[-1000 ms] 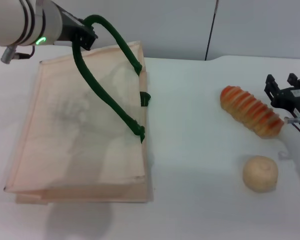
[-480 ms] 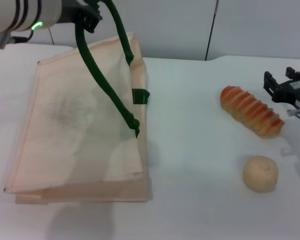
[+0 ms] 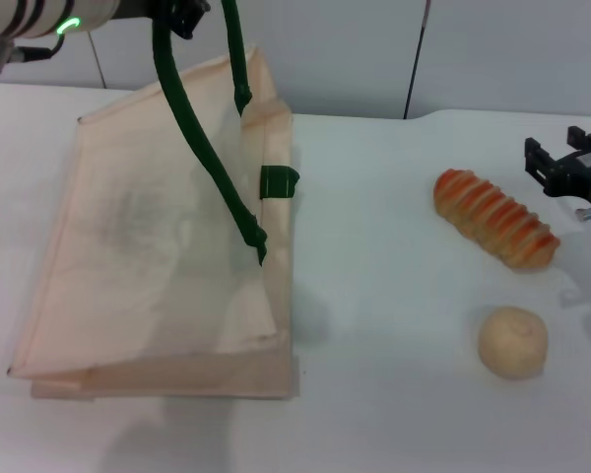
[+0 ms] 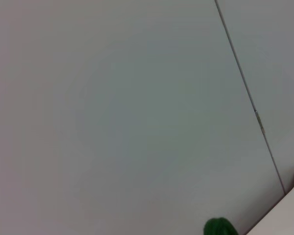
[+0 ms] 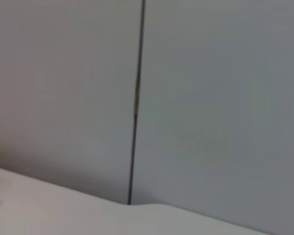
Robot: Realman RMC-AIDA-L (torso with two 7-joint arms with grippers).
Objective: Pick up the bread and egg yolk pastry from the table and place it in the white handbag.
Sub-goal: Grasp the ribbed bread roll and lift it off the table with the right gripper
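The white handbag (image 3: 148, 246) lies on the table's left half, its upper layer pulled up at the far edge. My left gripper (image 3: 182, 14) is at the top left, shut on one dark green handle (image 3: 192, 128), which hangs taut down to the bag; a bit of green handle (image 4: 219, 228) also shows in the left wrist view. The striped bread (image 3: 494, 219) lies on the right, with the round egg yolk pastry (image 3: 512, 341) nearer than it. My right gripper (image 3: 569, 166) hovers open just right of the bread, touching nothing.
The second green handle loop (image 3: 279, 181) sits at the bag's right edge. Bare white table (image 3: 374, 256) spans between bag and foods. A grey wall with a dark seam (image 3: 417, 59) stands behind the table.
My left gripper has risen with the green handle, lifting the bag's far edge and upper layer. The right gripper has drifted slightly to the right, away from the bread.
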